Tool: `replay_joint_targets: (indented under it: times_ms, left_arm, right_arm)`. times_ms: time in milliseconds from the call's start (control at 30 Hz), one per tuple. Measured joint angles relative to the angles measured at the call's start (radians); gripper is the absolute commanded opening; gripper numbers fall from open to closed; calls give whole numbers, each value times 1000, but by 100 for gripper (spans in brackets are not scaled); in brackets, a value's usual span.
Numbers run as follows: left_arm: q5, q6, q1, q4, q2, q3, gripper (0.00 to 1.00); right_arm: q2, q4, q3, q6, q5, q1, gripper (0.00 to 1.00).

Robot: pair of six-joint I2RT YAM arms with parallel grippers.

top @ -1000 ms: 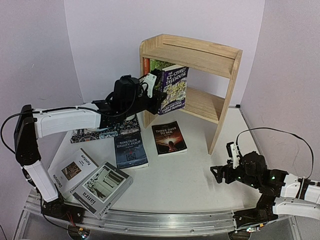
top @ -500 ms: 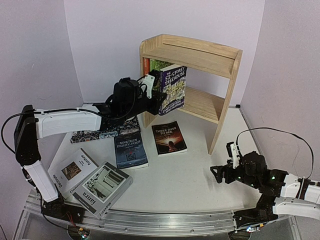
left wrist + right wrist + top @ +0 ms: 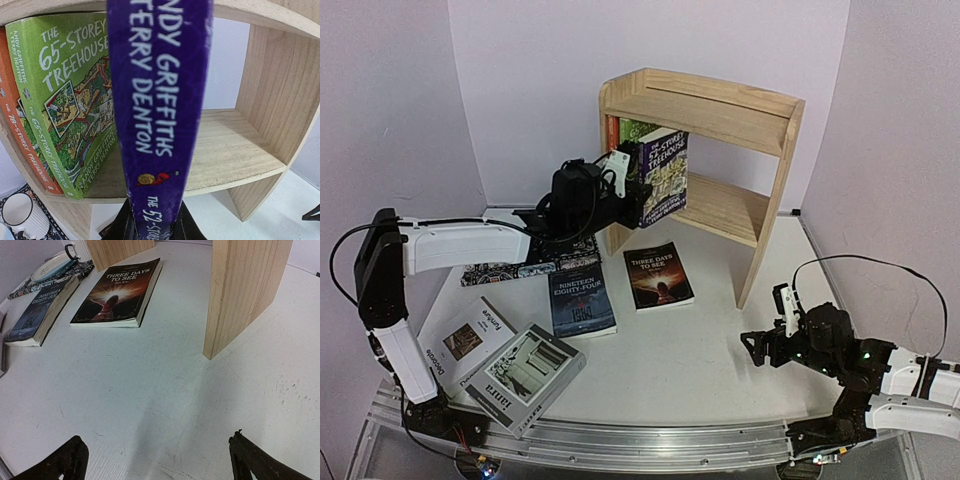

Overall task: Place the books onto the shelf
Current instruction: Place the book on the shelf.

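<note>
**Purple Treehouse book held at the shelf's lower tier**

The pine shelf (image 3: 720,110) stands at the back. Four books lie flat in front of it. Decorate (image 3: 465,345) and ianra (image 3: 525,375) are farthest off to its front-left, Nineteen Eighty-Four (image 3: 581,300) is nearer, and Three Days to See (image 3: 658,275) lies just before it. The green 65-Storey book (image 3: 70,115) and the orange 78-Storey book (image 3: 20,145) lean inside at its left end. Just right of them, the purple 52-Storey book (image 3: 160,100) is upright at the lower tier's front, pinched by the left gripper (image 3: 628,188). The right gripper (image 3: 160,460), front-right of the shelf, is spread wide and empty.
</note>
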Motion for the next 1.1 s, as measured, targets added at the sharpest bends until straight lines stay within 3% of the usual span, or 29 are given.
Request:
replay_joint_targets:
  times_ms: [1100]
  left_arm:
    - [85,56,124,-13,213,259,0]
  right_arm:
    - [-1,1,0,0,0,0,98]
